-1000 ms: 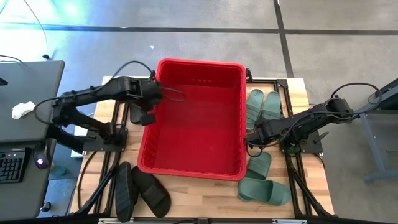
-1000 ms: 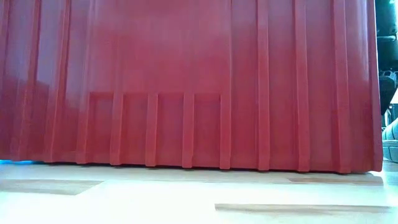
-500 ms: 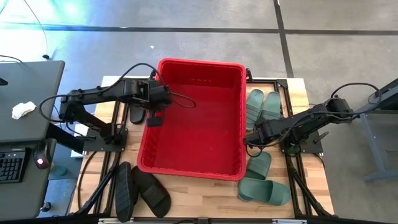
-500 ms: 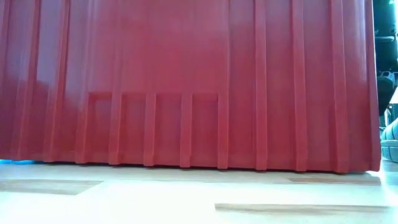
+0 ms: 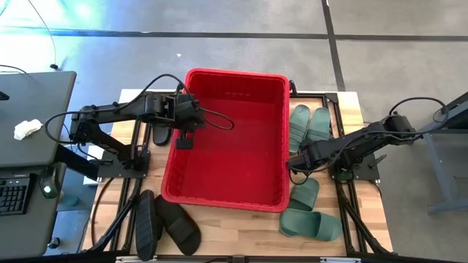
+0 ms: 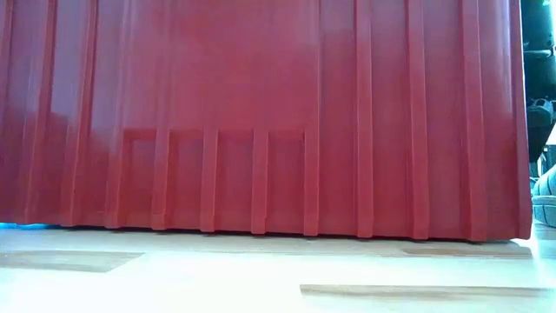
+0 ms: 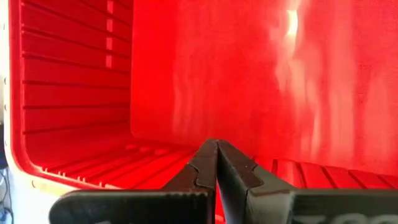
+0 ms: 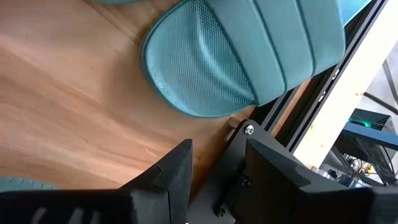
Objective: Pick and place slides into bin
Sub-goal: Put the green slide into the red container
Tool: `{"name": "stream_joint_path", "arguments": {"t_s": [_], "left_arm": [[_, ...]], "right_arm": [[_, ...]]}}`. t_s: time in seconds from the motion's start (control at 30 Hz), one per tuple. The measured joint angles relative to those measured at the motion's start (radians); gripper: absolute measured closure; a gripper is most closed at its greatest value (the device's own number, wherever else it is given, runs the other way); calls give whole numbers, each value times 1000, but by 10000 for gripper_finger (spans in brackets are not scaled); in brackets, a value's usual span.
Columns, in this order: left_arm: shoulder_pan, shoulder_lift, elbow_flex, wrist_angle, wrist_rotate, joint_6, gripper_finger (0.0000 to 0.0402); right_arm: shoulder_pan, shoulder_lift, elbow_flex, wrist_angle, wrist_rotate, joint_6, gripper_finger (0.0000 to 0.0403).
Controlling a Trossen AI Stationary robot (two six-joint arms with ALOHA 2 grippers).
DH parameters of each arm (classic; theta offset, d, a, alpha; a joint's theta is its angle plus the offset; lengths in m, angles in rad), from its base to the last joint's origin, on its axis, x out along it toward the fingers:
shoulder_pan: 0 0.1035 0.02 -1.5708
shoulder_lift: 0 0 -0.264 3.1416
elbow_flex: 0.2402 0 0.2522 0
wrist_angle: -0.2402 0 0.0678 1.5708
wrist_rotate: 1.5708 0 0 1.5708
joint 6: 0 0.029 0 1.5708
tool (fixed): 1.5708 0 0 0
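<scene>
High view first, from the near table edge: we see two black slides (image 5: 167, 223) lying side by side at the near left, long axes slanting toward the bin's near left corner. At the near right lie two dark green slides (image 5: 311, 223); the nearer one runs across the table, and the other is just on the near side of our right gripper (image 5: 295, 164).

Our right arm stretches low across the table from the right edge, its jaws spread and holding nothing, just beside the bin's right wall; the right wrist view shows one green slide just ahead of them on the wood.

Mid-table stands the bin (image 5: 223, 199), long axis running near to far, and we see nothing inside it but bare red floor.

Our left arm reaches in from the left, and our left gripper (image 5: 184, 139) hangs over the bin's left rim, jaws pressed together on nothing.

Farther right, two more green slides (image 5: 308, 124) lie parallel beside the bin's far right wall, long axes near to far.
</scene>
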Motion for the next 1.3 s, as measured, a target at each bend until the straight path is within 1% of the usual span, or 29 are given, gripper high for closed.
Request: {"name": "stream_joint_path", "arguments": {"t_s": [0.1,0.23,0.33,0.47,0.57,0.67,0.8,0.9,1.03,1.17,1.3], "left_arm": [[1,0,0,10,0,6,401],[1,0,0,11,0,7,401],[1,0,0,17,0,23,401],[1,0,0,35,0,34,401],[1,0,0,35,0,34,401],[1,0,0,36,0,34,401],[1,0,0,47,0,45,401],[1,0,0,68,0,59,401],[1,0,0,88,8,60,401],[1,0,0,113,23,84,401],[1,0,0,118,60,86,401]], "right_arm": [[0,0,0,0,-13,4,263],[-14,-19,0,6,-55,28,263],[-43,-71,0,16,-92,25,263],[-111,-179,0,30,-147,9,263],[-181,-267,0,33,-201,4,263],[-265,-351,0,34,-251,75,263],[-381,-445,0,45,-258,185,263],[-466,-490,0,77,-251,212,263],[-582,-507,0,139,-243,194,263],[-686,-488,0,250,-244,103,263],[-793,-453,0,288,-235,16,263]]}}
